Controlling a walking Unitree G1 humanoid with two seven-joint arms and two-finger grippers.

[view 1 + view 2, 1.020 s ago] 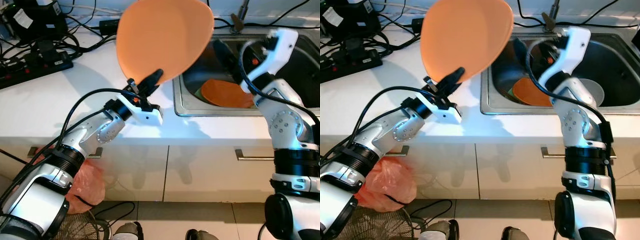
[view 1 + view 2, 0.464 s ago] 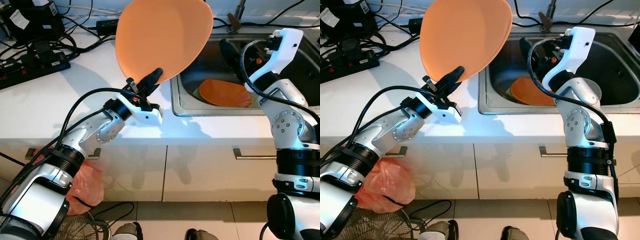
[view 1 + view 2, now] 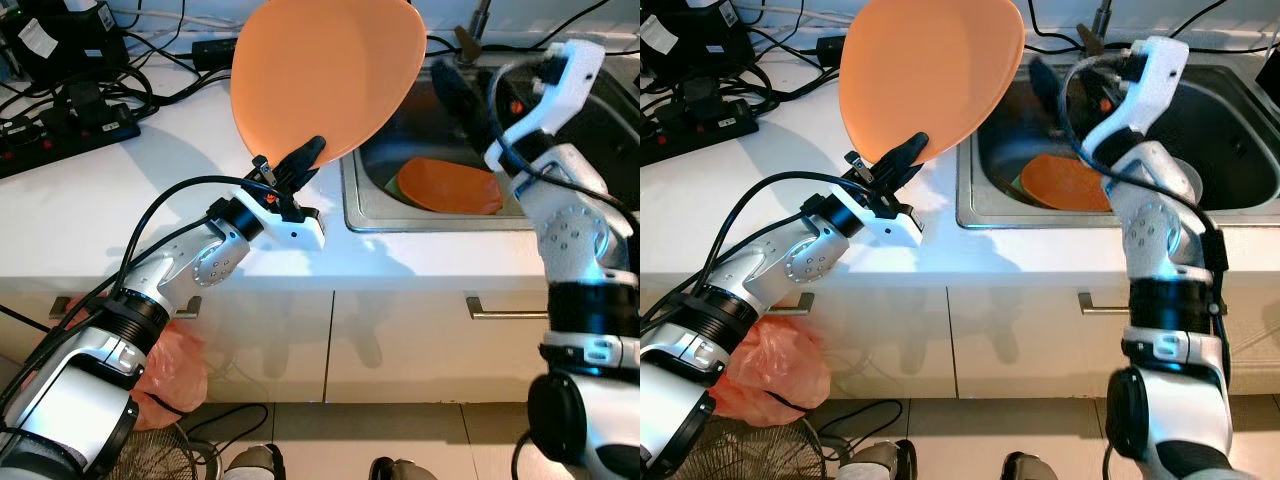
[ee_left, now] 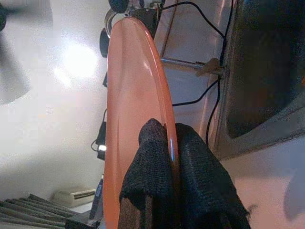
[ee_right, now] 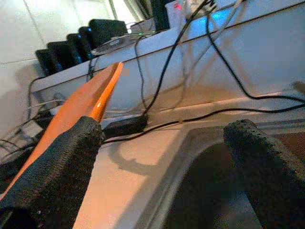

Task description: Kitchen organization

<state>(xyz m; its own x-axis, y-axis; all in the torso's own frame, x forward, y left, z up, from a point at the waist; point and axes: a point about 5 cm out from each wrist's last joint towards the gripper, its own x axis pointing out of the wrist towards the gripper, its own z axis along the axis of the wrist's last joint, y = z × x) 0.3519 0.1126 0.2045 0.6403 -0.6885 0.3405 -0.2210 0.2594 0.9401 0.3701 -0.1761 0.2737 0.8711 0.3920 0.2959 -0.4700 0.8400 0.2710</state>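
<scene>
1. Nearest, below the counter edge: white cabinet fronts with a metal drawer handle (image 3: 505, 312), an orange plastic bag (image 3: 172, 365) by the cabinet at the robot's left, and a wire basket (image 3: 165, 455) on the tiled floor.
2. Left gripper (image 3: 296, 165) is raised above the white countertop (image 3: 90, 210), near the sink's left rim. Its two black fingers (image 4: 157, 167) are pinched onto the lower edge of the orange plate (image 3: 320, 75), one finger on each face.
3. Orange plate: held clear of the counter, its broad face up and tilted toward the sink. It is round, plain, uniformly orange and glossy, with a thin raised rim; the left wrist view shows it edge-on with a light reflection along the rim. No marks or residue can be made out.
4. Steel sink (image 3: 375, 215) is set into the counter at the robot's right. A second orange plate (image 3: 450, 187) lies flat in the basin; something green shows under its left edge, not identifiable.
5. Right gripper (image 3: 465, 90) is above the sink basin, blurred in both eye views. In the right wrist view its fingers (image 5: 57, 167) are spread well apart, holding nothing.
6. Farthest: a faucet (image 3: 480, 25) behind the sink, a black power strip (image 3: 70, 130) and tangled black cables (image 3: 150, 55) at the counter's back left.
</scene>
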